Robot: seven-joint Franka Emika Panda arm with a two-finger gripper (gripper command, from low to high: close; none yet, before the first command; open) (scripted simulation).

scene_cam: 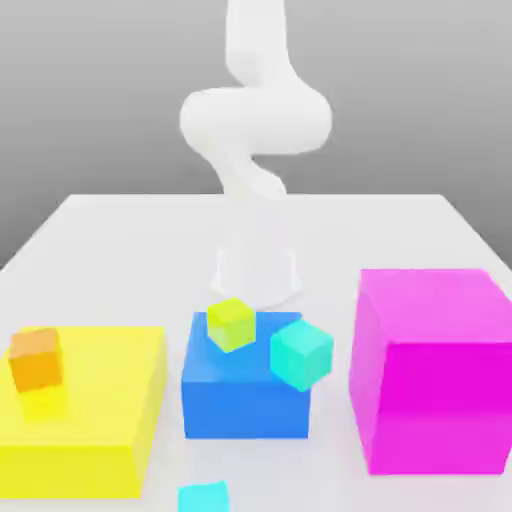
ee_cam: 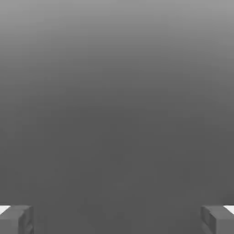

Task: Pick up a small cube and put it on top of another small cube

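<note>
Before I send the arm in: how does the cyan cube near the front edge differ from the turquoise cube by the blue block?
The cyan cube is bluer; the turquoise cube is greener, mint. The cyan cube lies alone on the table at the exterior view's bottom edge; the turquoise cube sits at the blue block's right corner. The cyan cube looks square-on; the turquoise cube looks tilted. Both are small, plain and similar in size.

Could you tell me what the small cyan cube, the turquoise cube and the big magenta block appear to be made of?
All three are simulator renders, so material is a guess. The small cyan cube, the turquoise cube and the big magenta block each show one flat saturated colour, sharp edges, no grain or glare: probably matte plastic or painted foam.
</note>
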